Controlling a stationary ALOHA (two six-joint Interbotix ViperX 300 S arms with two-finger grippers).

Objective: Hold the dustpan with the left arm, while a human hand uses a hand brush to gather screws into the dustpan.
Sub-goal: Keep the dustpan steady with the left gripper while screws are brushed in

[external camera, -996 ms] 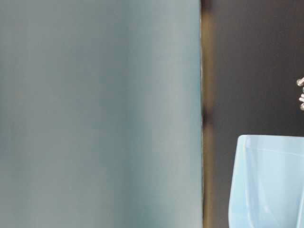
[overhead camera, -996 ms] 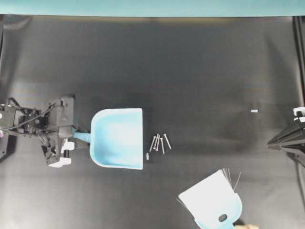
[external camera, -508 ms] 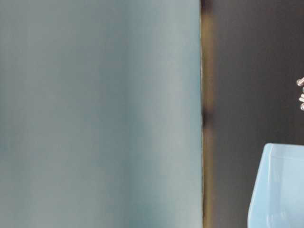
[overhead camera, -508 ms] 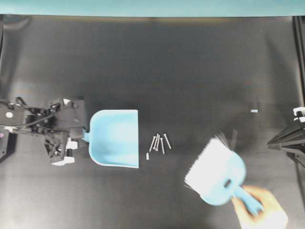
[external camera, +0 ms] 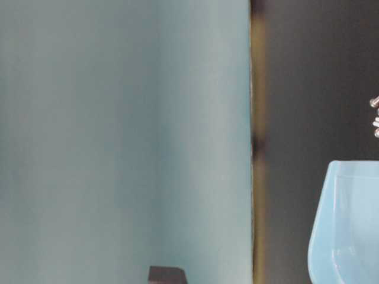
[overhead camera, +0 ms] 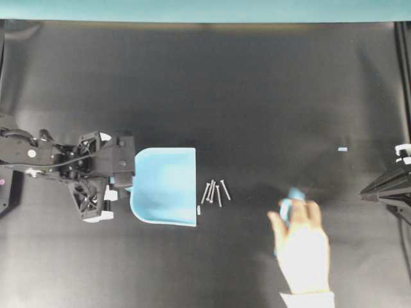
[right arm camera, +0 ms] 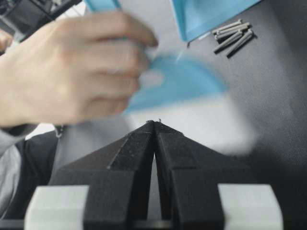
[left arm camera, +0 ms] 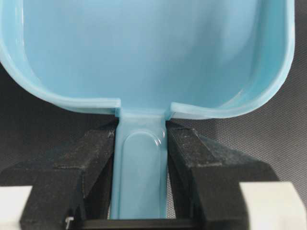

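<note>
The light blue dustpan [overhead camera: 166,186] lies flat on the black mat, its wide mouth facing right. My left gripper [overhead camera: 122,183] is shut on its short handle; in the left wrist view both black fingers press the handle [left arm camera: 142,158] from either side. Several silver screws [overhead camera: 215,191] lie just off the pan's mouth, also seen past the hand [right arm camera: 235,36]. A human hand [overhead camera: 300,247] comes in from the lower right holding the blurred blue hand brush [overhead camera: 292,197], which it mostly covers. My right gripper [right arm camera: 154,123] is shut and empty, off to the right of the hand.
The right arm [overhead camera: 388,186] rests at the right edge of the mat. A tiny pale blue speck [overhead camera: 342,149] lies near it. A teal strip [overhead camera: 205,9] borders the far side. The table-level view shows the pan's corner [external camera: 349,225] beside a teal wall [external camera: 118,142].
The left gripper and dustpan shifted slightly right, closer to the screws. The hand with the brush moved up and left from the lower right corner, and now covers most of the brush.
</note>
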